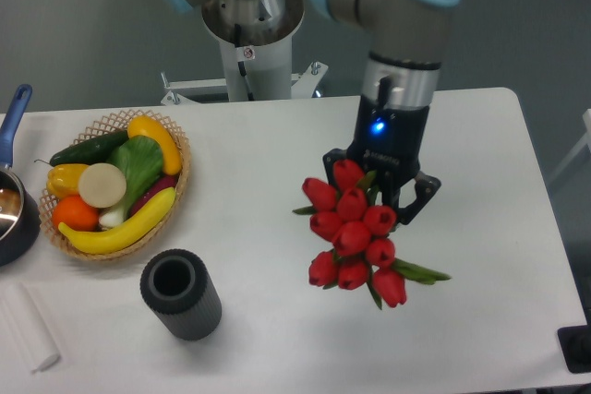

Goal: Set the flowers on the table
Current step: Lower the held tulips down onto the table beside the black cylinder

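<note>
The flowers [355,235], a bunch of red tulip buds with green leaves, hang at my gripper [377,202] over the middle right of the white table [268,163]. The buds point toward the front edge and cover the fingertips. The stems are hidden behind the buds, inside the gripper. The jaws stand closed in around the bunch and hold it. I cannot tell whether the buds touch the tabletop.
A wicker basket [181,184] of produce stands at the left. A dark grey cylinder vase [180,294] stands in front of it. A pot with a blue handle [13,209] is at the left edge, a white block [28,331] at the front left, a black object [578,348] at the front right corner.
</note>
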Available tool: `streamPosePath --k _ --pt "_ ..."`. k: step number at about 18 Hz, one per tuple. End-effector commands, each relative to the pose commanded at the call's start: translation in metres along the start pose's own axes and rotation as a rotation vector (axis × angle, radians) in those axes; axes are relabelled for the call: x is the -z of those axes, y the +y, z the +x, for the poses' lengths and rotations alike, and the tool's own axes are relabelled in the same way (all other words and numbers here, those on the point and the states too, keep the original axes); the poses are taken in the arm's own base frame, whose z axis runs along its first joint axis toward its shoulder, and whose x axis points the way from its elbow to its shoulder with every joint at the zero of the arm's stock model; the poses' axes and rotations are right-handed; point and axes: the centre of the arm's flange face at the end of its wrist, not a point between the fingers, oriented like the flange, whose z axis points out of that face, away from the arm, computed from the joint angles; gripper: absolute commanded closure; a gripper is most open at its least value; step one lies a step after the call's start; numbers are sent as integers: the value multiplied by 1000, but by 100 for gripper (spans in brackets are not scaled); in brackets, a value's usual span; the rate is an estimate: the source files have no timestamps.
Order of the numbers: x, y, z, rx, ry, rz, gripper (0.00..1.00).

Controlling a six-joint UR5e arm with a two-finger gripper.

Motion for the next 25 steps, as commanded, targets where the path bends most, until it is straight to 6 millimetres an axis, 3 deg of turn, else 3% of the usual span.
streamPosePath --k 3,10,15,18,25 --pt "-34 -4 22 -73 17 -111 59" --pt "-110 -13 54 -220 85 -257 59" --pt "-166 -7 74 -243 170 -294 59" --pt "-185 -2 77 -250 194 -305 59" --pt "-201 3 81 -247 212 -318 59"
